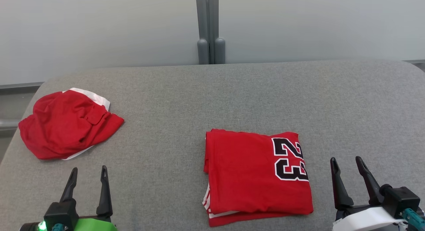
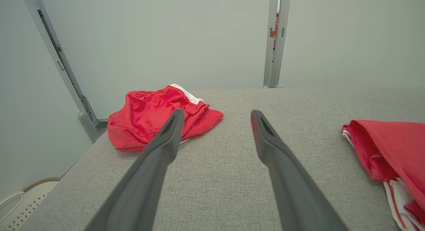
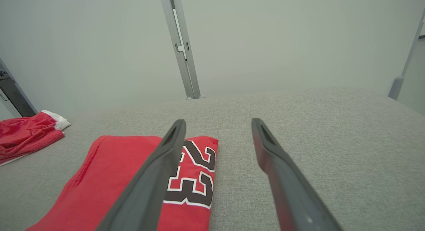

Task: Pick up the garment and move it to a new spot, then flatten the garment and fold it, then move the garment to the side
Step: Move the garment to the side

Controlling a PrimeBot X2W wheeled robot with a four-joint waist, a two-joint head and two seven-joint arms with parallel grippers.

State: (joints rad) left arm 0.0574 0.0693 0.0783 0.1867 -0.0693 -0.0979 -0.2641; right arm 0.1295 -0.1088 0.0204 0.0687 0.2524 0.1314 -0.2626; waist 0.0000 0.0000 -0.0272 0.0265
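Note:
A red garment with a black "23" (image 1: 252, 174) lies folded in a neat rectangle near the front of the grey padded table (image 1: 199, 98). The same garment shows at the right edge of the left wrist view (image 2: 391, 148) and under the left finger in the right wrist view (image 3: 116, 177). A second red garment with white trim (image 1: 66, 124) sits crumpled at the far left, also seen ahead of the left fingers (image 2: 149, 118) and at the left edge of the right wrist view (image 3: 23, 134). My left gripper (image 1: 89, 168) (image 2: 217, 112) is open at the front left, holding nothing. My right gripper (image 1: 345, 159) (image 3: 218, 120) is open just right of the folded garment.
Pale wall panels with a grey post (image 1: 210, 28) stand behind the table. The table's left edge runs close to the crumpled garment. A white perforated basket (image 2: 20, 204) sits on the floor left of the table. Bare grey surface spreads across the back and right.

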